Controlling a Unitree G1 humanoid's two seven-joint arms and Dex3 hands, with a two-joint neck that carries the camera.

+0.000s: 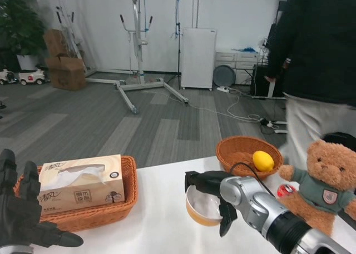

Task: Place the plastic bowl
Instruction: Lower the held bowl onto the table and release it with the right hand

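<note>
The plastic bowl (204, 207), orange-yellow outside and white inside, is tilted with its opening facing me over the white table (156, 220), right of centre. My right hand (214, 194) grips its rim, fingers over the top edge and down its right side. My left hand (25, 216) waits at the lower left with fingers spread, holding nothing, just in front of the tissue basket.
A wicker basket (111, 209) with a tissue box (80, 186) stands at the left. A round wicker basket (236, 151) holding a lemon (263, 160) is behind the bowl. A teddy bear (320, 182) sits at the right. A person (317, 70) stands beyond the table's right side.
</note>
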